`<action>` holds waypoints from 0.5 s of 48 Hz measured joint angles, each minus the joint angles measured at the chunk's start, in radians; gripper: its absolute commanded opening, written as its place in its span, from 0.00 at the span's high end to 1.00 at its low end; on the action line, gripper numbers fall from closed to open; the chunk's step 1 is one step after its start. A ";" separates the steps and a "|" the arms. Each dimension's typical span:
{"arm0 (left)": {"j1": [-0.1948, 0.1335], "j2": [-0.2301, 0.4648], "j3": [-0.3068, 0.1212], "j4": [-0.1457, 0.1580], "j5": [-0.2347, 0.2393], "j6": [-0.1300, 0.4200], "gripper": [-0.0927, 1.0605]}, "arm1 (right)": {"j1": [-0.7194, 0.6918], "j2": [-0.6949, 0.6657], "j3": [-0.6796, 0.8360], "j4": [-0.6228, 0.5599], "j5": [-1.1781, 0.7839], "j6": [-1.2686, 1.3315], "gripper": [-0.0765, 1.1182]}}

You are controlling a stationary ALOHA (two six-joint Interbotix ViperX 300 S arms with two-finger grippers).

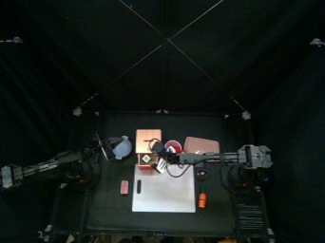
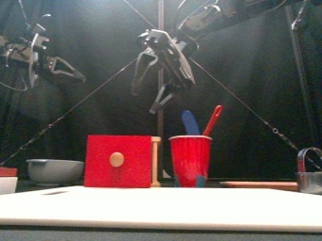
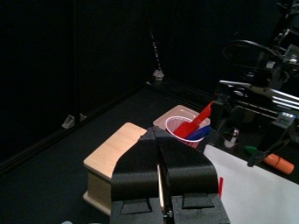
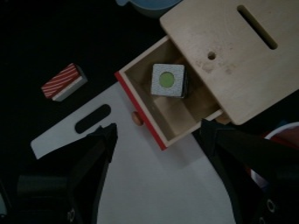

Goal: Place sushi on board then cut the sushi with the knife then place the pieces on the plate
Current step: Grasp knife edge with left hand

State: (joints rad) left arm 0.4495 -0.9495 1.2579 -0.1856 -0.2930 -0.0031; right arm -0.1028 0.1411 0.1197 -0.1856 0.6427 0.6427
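Note:
The wooden box (image 4: 228, 52) has its red-fronted drawer (image 4: 138, 107) pulled out. Inside the drawer lies a toy sushi roll (image 4: 170, 80), seen end-on with a white face and a green centre. My right gripper (image 4: 170, 175) hangs open above the drawer's front and the white cutting board (image 4: 135, 171), holding nothing; the top view places the right gripper (image 1: 165, 158) by the box (image 1: 150, 137). The red cup (image 2: 190, 158) with a blue knife (image 2: 190, 122) and a red knife (image 2: 213, 120) stands beside the box. The pink tray (image 1: 200, 145) lies at the back right. My left gripper (image 3: 158, 179) hovers shut at the left.
A blue-grey bowl (image 1: 121, 147) sits left of the box. A red-and-white toy (image 4: 65, 80) lies left of the board, an orange toy (image 1: 202, 199) just right of it. A metal cutter (image 2: 310, 169) stands at the far right.

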 measured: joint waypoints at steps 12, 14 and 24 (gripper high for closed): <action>0.003 0.000 0.000 -0.002 0.000 0.000 0.86 | 0.002 0.109 -0.120 -0.011 0.110 -0.003 0.05; 0.005 -0.002 0.000 -0.002 -0.002 0.000 0.86 | 0.002 0.121 -0.130 -0.015 0.114 -0.003 0.05; 0.011 -0.002 0.000 -0.002 0.000 0.000 0.86 | 0.002 0.175 -0.167 -0.021 0.115 -0.003 0.05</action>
State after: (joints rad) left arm 0.4602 -0.9511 1.2579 -0.1871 -0.2930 -0.0031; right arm -0.1012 0.3160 -0.0476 -0.2071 0.7578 0.6397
